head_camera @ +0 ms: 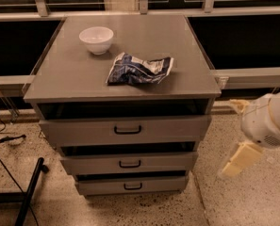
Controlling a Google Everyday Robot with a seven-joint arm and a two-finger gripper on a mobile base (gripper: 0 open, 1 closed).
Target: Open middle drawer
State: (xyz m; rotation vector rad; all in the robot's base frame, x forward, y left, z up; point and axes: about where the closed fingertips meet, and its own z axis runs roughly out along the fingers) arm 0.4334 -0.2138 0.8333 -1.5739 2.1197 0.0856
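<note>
The grey cabinet (73,86) has three flat-fronted drawers stacked one above another. The middle drawer (92,165) sits between the taller top drawer (73,132) and the narrow bottom drawer (102,186). Its small black bar handle (130,164) is at the centre of its front. A dark gap shows above the front. My gripper (237,160), pale yellow under a white wrist (267,121), hangs to the right of the cabinet at about the middle drawer's height. It is apart from the cabinet and touches nothing.
A white bowl (96,39) and a crumpled blue-and-white bag (138,68) lie on the cabinet top. A black pole (28,192) and cables (3,138) lie on the floor to the left. A window rail (252,76) runs behind. Speckled floor (252,201) lies to the right.
</note>
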